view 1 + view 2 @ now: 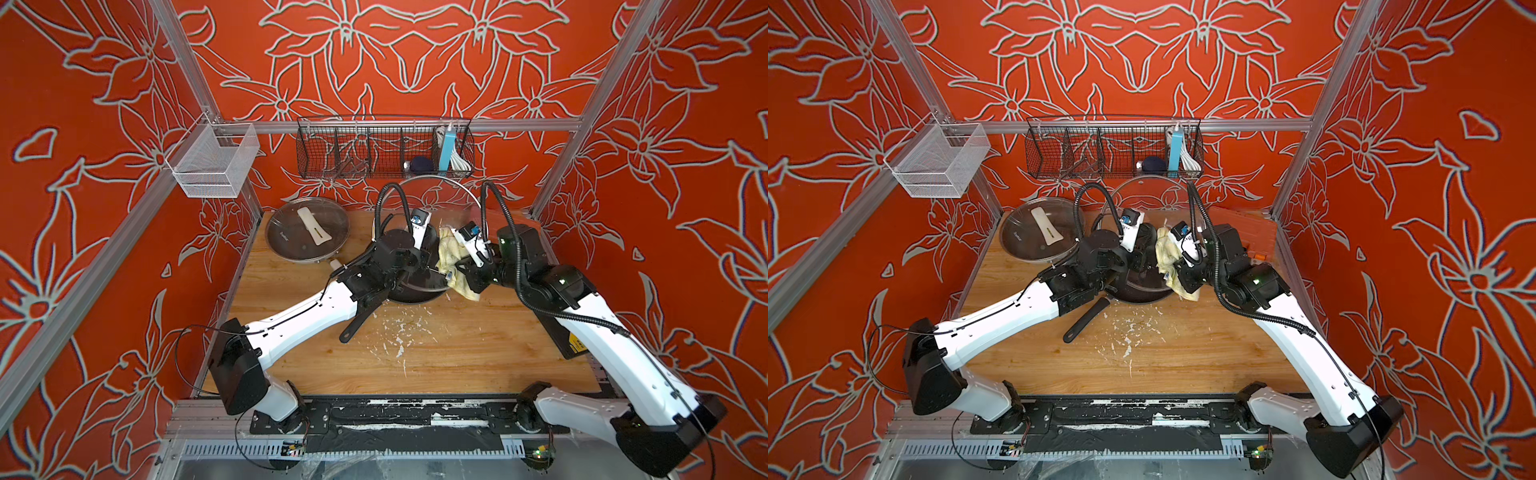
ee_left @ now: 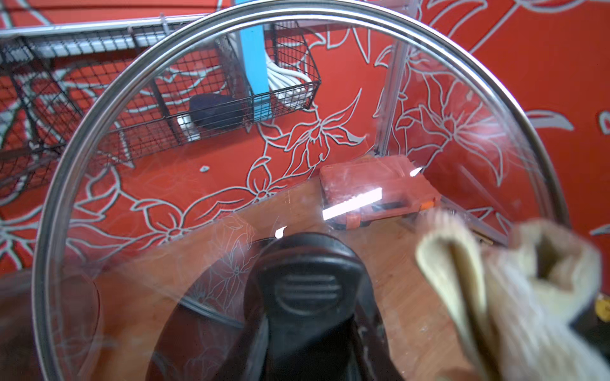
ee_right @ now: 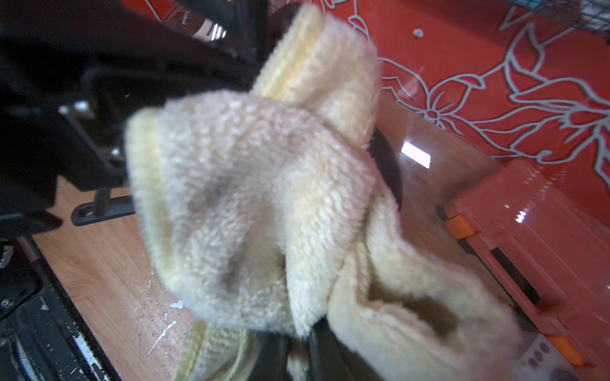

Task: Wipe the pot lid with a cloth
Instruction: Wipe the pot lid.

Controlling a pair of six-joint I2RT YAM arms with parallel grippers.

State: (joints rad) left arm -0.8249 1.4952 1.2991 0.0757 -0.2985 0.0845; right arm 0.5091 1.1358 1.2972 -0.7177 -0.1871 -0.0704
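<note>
My left gripper (image 1: 430, 245) (image 2: 307, 330) is shut on the black knob (image 2: 310, 290) of the pot lid (image 1: 436, 178) (image 1: 1144, 178), a clear glass disc with a steel rim (image 2: 231, 165). It holds the lid tilted up on edge above a black pan (image 1: 415, 291). The cream cloth (image 1: 451, 257) (image 1: 1167, 253) (image 3: 264, 198) is bunched, with grey stains, and my right gripper (image 1: 459, 264) (image 3: 300, 349) is shut on it. In the left wrist view the cloth (image 2: 515, 297) lies against the lid's edge, beside the knob. The cloth hides most of the right fingers.
A second pan with a glass lid and white handle (image 1: 307, 235) sits at the back left. The black pan's handle (image 1: 361, 320) points toward the front. An orange case (image 1: 1246, 226) (image 3: 528, 231) lies at the back right. A black wire basket (image 1: 384, 149) and a white mesh basket (image 1: 214, 160) hang on the frame.
</note>
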